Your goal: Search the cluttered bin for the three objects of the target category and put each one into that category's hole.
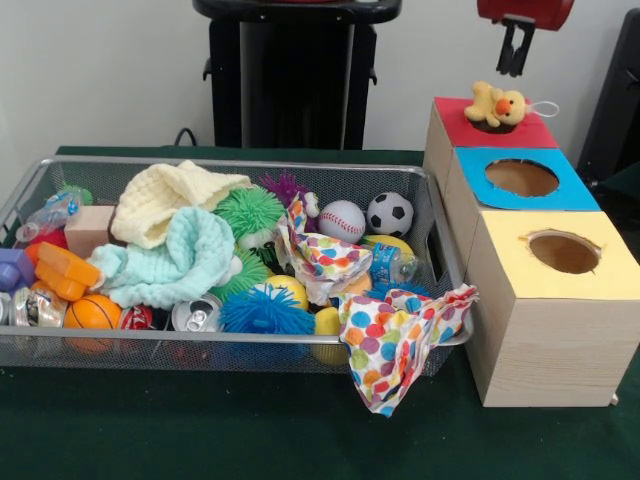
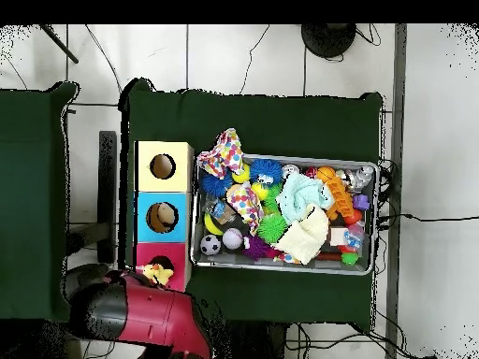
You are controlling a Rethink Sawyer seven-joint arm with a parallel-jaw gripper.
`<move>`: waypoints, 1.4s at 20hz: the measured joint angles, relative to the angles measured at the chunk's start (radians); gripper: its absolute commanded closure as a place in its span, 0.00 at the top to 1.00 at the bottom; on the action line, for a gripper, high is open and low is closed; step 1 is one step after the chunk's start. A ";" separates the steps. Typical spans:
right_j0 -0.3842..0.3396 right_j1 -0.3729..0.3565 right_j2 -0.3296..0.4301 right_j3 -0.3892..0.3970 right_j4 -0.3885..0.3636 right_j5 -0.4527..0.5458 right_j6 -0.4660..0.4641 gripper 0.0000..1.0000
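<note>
Closest to me, a polka-dot cloth (image 1: 400,345) spills over the near right corner of the bin (image 1: 240,165), its tail hanging down toward the green bench (image 1: 200,430); behind it the wire basket is heaped with a mint knitted cloth (image 1: 165,262), a cream one (image 1: 170,200), spiky balls in blue (image 1: 265,312) and green (image 1: 250,212), a baseball (image 1: 342,221), a small soccer ball (image 1: 390,213), a drink can (image 1: 197,317) and more; to its right three pale wooden boxes stand in a row, yellow-topped nearest, blue in the middle, red farthest; a yellow duck plush (image 1: 497,105) sits in the hole (image 1: 490,126) of the red box, perched on the rim, not yet dropped through by the look of it; the gripper (image 1: 514,52) hangs just above and slightly to the right of the duck, clear of it, jaws seemingly a little apart and holding nothing; the overhead view shows the red arm over that same end box; I judge the next search lies back across in the bin, well to the left of the jaws from where I stand.
</note>
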 measured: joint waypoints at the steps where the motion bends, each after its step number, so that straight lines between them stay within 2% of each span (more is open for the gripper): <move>1: 0.005 0.000 0.000 0.001 0.000 0.000 0.000 0.00; 7: 0.046 -0.001 -0.002 0.003 0.005 0.000 0.003 0.00; 16: 0.070 0.015 -0.002 0.032 0.040 -0.011 0.003 0.00; 28: 0.093 0.121 0.001 0.044 0.062 -0.104 0.003 0.00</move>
